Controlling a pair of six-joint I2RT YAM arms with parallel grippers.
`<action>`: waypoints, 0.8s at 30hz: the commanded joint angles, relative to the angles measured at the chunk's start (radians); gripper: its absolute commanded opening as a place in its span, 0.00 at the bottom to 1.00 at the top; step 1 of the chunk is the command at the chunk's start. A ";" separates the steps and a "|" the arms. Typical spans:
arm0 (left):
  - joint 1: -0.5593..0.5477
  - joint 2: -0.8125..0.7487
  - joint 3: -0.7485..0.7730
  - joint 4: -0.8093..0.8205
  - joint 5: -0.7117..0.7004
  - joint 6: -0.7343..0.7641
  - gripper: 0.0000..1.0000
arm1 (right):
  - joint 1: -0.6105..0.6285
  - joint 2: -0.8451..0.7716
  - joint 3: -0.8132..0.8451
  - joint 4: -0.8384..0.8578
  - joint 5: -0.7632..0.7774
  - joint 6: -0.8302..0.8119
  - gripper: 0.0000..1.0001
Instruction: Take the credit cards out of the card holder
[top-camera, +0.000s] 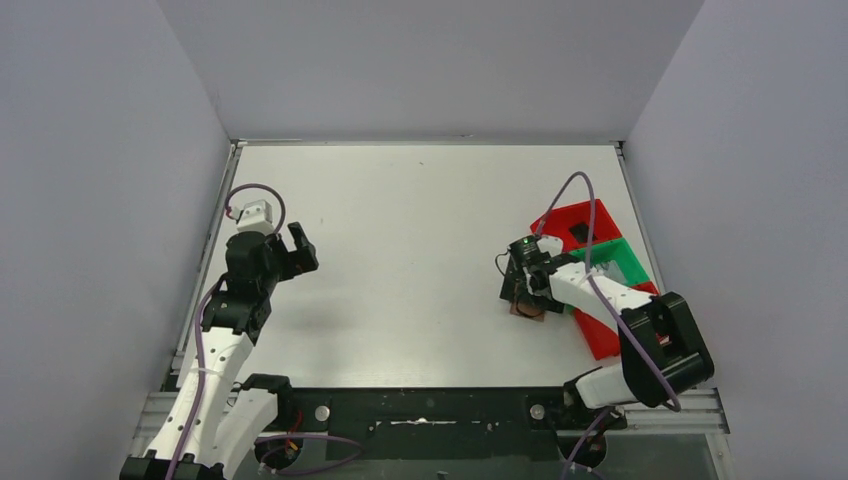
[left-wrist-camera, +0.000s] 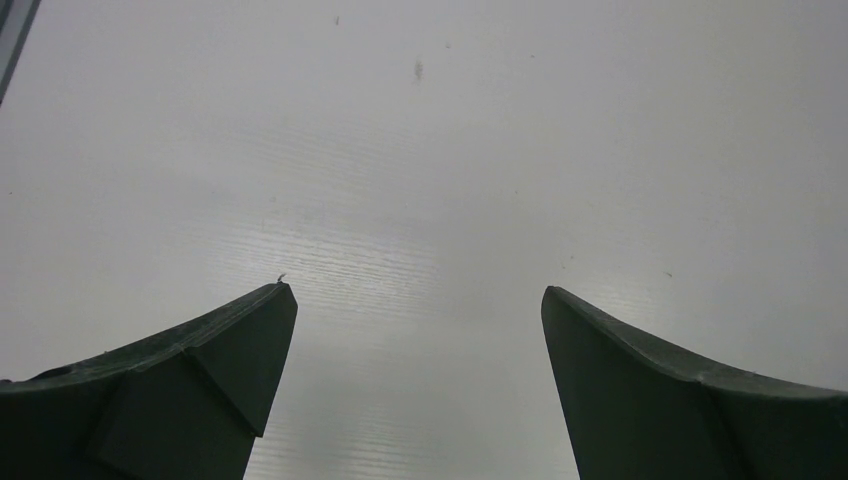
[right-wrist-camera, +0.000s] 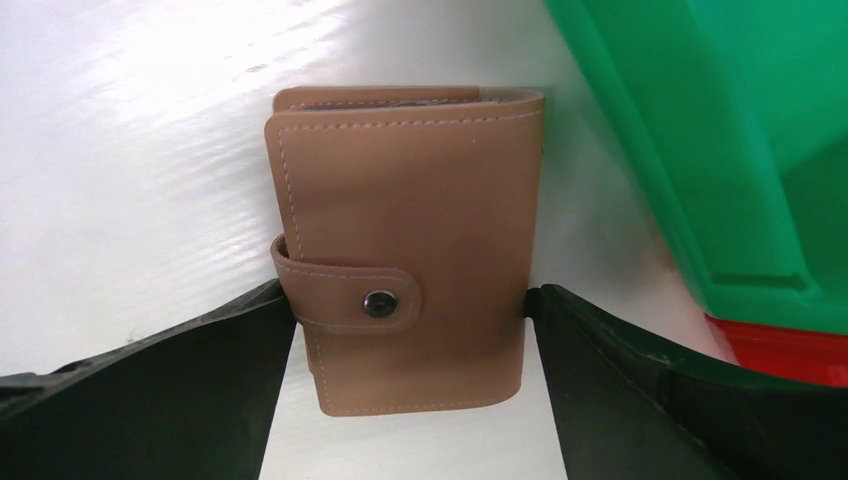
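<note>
Even bright light; glare streaks on table (right-wrist-camera: 130, 130); sharp focus.

Matt stitched leather-like card holder (right-wrist-camera: 405, 250), glossy plastic green bin (right-wrist-camera: 720, 140), sheeny table (right-wrist-camera: 130, 150)
</note>
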 joint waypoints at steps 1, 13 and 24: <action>0.010 -0.018 0.010 0.061 -0.081 0.038 0.98 | 0.140 0.069 0.056 0.026 0.051 -0.006 0.80; 0.016 -0.028 0.010 0.055 -0.137 0.033 0.97 | 0.687 0.217 0.213 0.041 -0.009 -0.089 0.72; 0.016 -0.032 0.010 0.049 -0.125 0.020 0.97 | 0.659 0.052 0.401 -0.091 0.356 0.008 0.98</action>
